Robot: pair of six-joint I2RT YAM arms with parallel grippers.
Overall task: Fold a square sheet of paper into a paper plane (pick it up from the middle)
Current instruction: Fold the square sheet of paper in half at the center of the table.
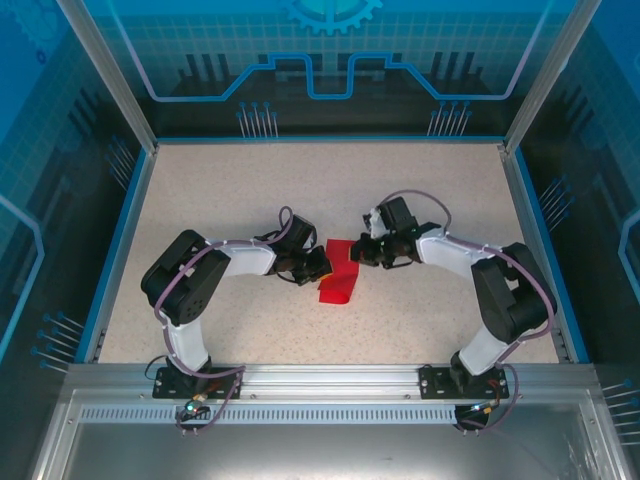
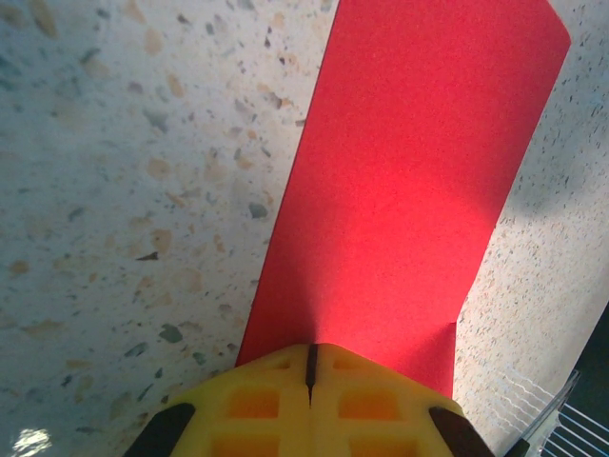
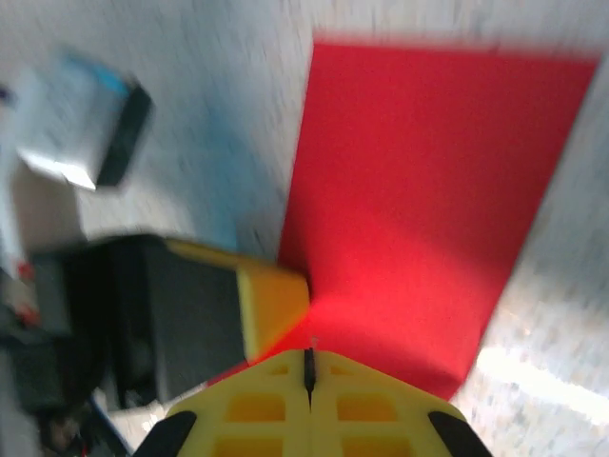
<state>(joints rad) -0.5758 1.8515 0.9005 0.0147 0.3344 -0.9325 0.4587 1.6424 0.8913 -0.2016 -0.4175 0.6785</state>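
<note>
The square sheet of paper (image 1: 338,272) is bright red and lies on the speckled table with its near part bent up between the two arms. My left gripper (image 1: 320,268) is shut, and its yellow tip (image 2: 310,345) rests on the near part of the paper (image 2: 409,190). My right gripper (image 1: 360,250) is shut too, with its tip (image 3: 308,350) raised over the paper (image 3: 428,190) from the other side. The left gripper's yellow finger (image 3: 271,305) touches the paper's edge in the blurred right wrist view. A paper plane is out of view.
The speckled table (image 1: 450,180) is bounded by blue rims and glass walls on the left, right and back. An aluminium rail (image 1: 330,380) carries both arm bases at the near edge. Both arms bend inward toward the table's middle.
</note>
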